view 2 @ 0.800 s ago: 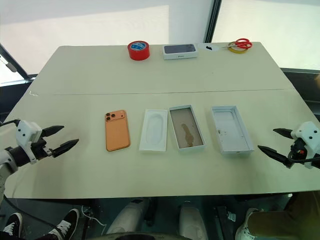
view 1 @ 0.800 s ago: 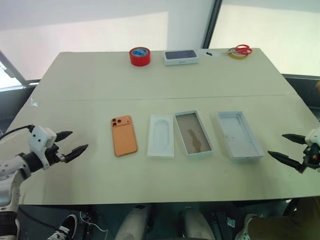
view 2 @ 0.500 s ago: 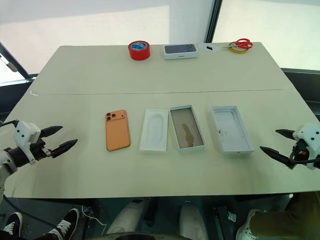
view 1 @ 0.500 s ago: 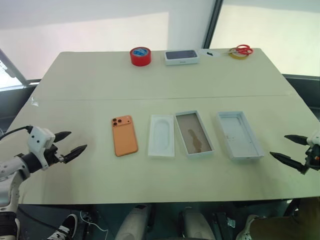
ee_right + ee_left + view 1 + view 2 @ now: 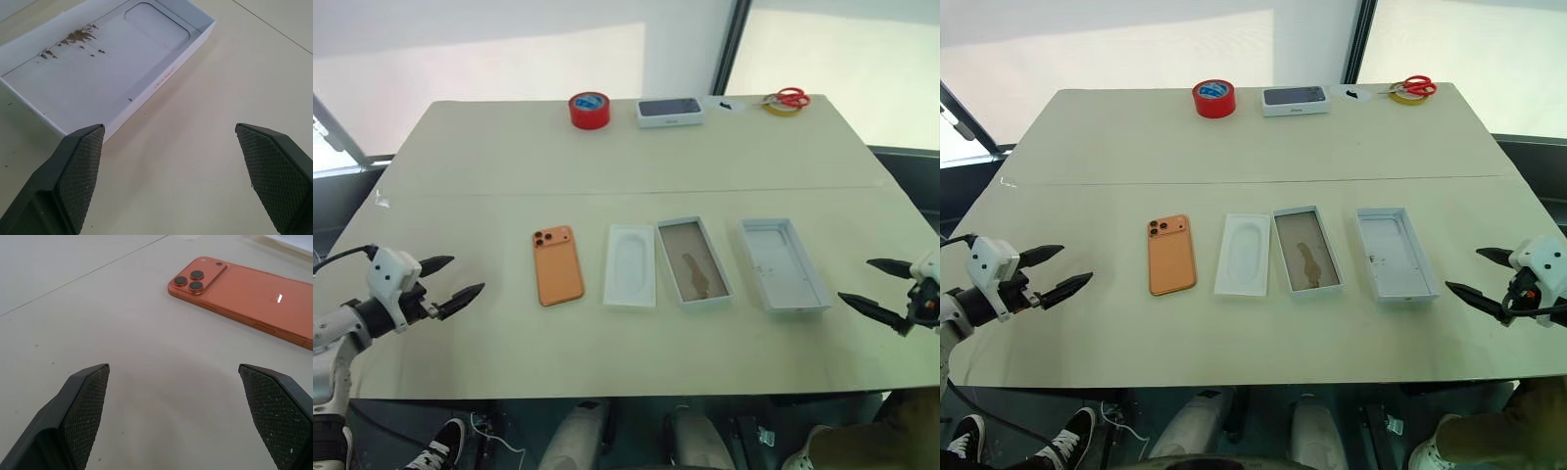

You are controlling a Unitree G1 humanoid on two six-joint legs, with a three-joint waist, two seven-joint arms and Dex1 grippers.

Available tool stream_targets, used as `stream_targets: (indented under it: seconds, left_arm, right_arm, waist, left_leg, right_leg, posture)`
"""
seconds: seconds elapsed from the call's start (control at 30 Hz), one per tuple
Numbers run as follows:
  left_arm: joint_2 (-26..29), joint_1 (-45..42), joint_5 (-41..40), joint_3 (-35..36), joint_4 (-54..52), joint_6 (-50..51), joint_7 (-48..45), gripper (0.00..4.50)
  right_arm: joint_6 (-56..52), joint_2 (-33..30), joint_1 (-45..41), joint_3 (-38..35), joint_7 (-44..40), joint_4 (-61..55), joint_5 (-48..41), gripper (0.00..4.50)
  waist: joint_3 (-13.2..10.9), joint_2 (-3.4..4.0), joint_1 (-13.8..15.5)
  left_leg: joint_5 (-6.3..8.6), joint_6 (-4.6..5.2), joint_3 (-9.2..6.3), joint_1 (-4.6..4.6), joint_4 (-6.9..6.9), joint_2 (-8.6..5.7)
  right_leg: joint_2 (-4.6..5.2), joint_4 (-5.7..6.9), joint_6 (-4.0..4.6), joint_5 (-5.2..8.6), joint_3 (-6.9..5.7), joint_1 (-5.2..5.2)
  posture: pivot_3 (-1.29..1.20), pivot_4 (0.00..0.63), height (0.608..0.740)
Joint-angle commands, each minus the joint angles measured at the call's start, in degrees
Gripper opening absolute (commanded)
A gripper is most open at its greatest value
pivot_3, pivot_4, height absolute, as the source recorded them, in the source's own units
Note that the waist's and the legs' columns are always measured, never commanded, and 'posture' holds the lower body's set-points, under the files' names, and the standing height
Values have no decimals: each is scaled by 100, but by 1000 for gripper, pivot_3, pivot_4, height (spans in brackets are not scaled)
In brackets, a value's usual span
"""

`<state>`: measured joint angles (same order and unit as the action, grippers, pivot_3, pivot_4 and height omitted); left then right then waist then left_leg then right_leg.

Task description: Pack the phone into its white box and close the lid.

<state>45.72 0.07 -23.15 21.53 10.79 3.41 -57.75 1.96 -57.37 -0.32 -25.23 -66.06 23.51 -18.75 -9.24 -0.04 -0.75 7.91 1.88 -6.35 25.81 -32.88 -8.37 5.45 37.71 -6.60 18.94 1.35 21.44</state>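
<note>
The phone [image 5: 557, 265], box [image 5: 694, 261] and lid [image 5: 783, 264] are lying in a row across the worktop [image 5: 509, 157], camera side up and open sides up, so each is ready to be picked and nested. The left tool [image 5: 446, 279] is hovering spread at the phone's nine o'clock, likely lining up a grasp. The right tool [image 5: 881, 288] is waiting spread and empty at the lid's three o'clock.
</note>
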Motion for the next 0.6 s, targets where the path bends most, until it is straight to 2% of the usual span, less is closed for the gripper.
stream_targets:
  seconds: [0.03, 0.2, 0.3, 0.4, 0.5, 0.6]
  left_arm:
    - [-4, -120, -37, 66, -123, -69, 46, 4449]
    - [21, -301, -27, -73, -311, 355, 267, 4449]
    - [-76, -575, -21, -314, -697, 1029, 647, 4449]
    - [-391, -912, -123, -801, -1341, 2088, 1179, 4449]
    - [-611, -1124, 31, -1268, -1865, 2656, 1535, 4449]
    - [-1172, -1605, -553, -1539, -2136, 3719, 1838, 4449]
  right_arm:
    - [-35, 11, -70, -28, 53, -270, -76, 4466]
    - [-309, 47, -183, -6, 93, -598, -224, 4466]
    - [-771, 169, -424, 234, 206, -1437, -430, 4466]
    - [-1229, 451, -849, 739, 432, -2338, -537, 4466]
    - [-1415, 645, -1056, 1129, 503, -2844, -506, 4466]
    - [-1319, 812, -1298, 1471, 400, -2884, -439, 4466]
  waist:
    - [-1, 1, 0]
    - [-1, 1, 1]
    - [-1, 2, -3]
    - [-1, 2, -4]
    - [-2, -3, 19]
    - [-3, -5, 86]
  left_leg:
    - [0, 0, 0, 0, 0, 0]
    - [0, 0, 0, 0, 0, 0]
    - [0, 0, 0, 0, 0, 0]
    - [0, 0, -1, 0, -1, 0]
    - [0, 0, -1, 5, -2, 0]
    - [2, 4, -3, 14, -1, -3]
  right_leg:
    - [0, 0, 0, 0, 0, 0]
    - [1, 0, 0, 0, 0, 0]
    - [0, 0, 0, 0, 0, 0]
    - [0, 3, -1, -1, 0, 1]
    - [0, -4, -4, -1, -2, 2]
    - [-2, -19, -10, -4, -6, 3]
  posture:
    - [0, 150, 736]
    - [0, 150, 736]
    - [0, 150, 736]
    - [0, 150, 736]
    - [0, 150, 736]
    - [0, 150, 736]
